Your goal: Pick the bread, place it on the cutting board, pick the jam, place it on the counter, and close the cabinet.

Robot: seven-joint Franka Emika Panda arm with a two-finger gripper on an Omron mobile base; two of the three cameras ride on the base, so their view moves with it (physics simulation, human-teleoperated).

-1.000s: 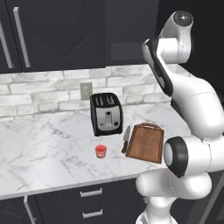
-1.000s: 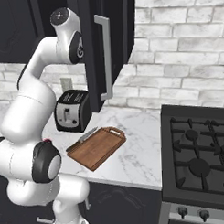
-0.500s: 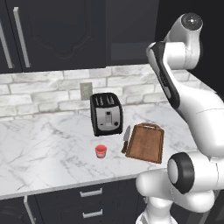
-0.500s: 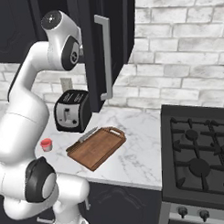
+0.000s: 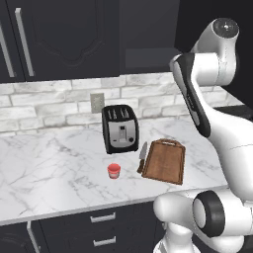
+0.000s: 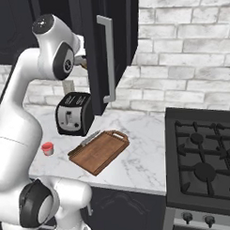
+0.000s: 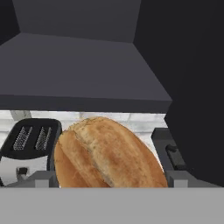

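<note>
– Claw [image 7: 112, 186] grips the bread [image 7: 109, 153] across its middle, at the cabinet [image 6: 116, 37] mouth.
– Light, soft, crushable; squeeze gently. Board [image 5: 164, 160] waits at toaster's [image 5: 120, 128] four o'clock.

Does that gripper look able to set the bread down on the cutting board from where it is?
Probably yes. The gripper holds the bread by the open cabinet, and the cutting board below lies bare; only a knife sits along its edge.

toaster [image 5: 120, 128] at back of counter [image 5: 49, 168] | jam [image 5: 114, 170] in front of toaster | cutting board [image 5: 165, 160] right of jam | knife [image 5: 142, 156] along board's left edge | stove [image 6: 203, 165] right of counter
</note>
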